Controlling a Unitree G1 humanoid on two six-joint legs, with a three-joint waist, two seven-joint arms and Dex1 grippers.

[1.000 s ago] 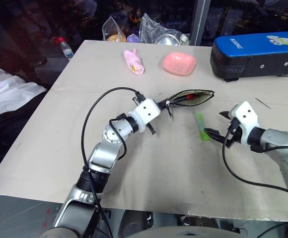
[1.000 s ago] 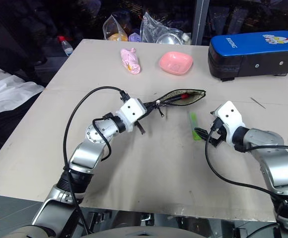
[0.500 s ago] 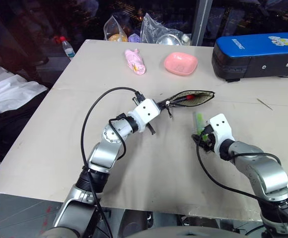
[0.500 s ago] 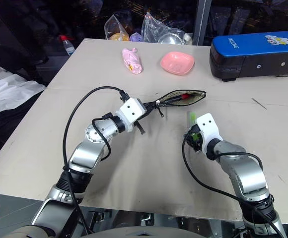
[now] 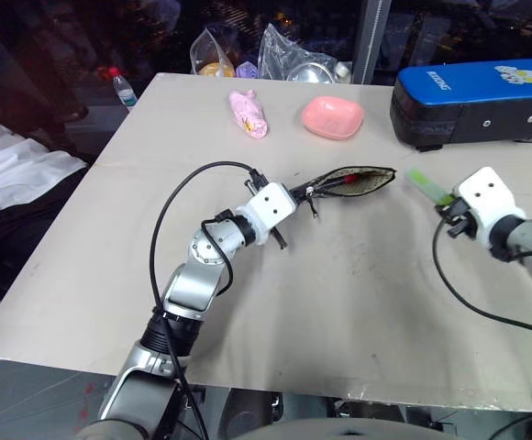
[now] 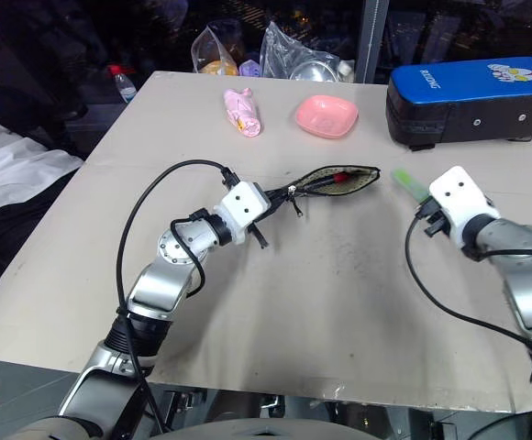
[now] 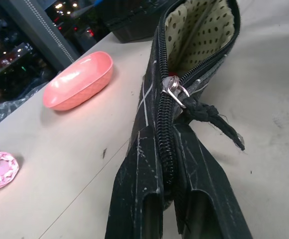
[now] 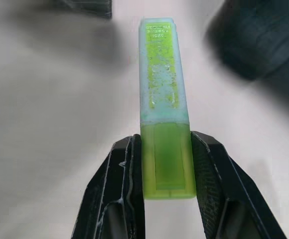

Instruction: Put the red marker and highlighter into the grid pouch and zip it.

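Broad pale counter [image 5: 339, 302] under dim light, dark room behind with glass and small reflected lights; white cloth [image 5: 18, 174] off its left edge; big blue-and-black case [image 5: 477, 101] at the far right corner; clear bags [image 5: 284, 55] along the far edge, a small bottle [image 5: 119, 87] at the far left corner; pink dish [image 5: 333, 117] and pink wrapped bundle [image 5: 248, 113] near the far edge.

Grid pouch [image 5: 353, 181] mid-counter, black with white lines, dotted cream lining showing, mouth gaping; long axis running left-right, open end toward the right; left gripper [image 7: 167, 199] with jaws pinched tight on its zipper end, silver slider [image 7: 174, 89] just ahead of the fingers; red marker [image 5: 347, 181] apparently lodged inside, only a red speck visible.

Highlighter [image 8: 164, 104] raised off the counter, right of the pouch and apart from it, clamped by its bright green cap in the right gripper [image 8: 167, 169], jaws narrow around it; pale body end pointing away from the jaws, toward the pouch.
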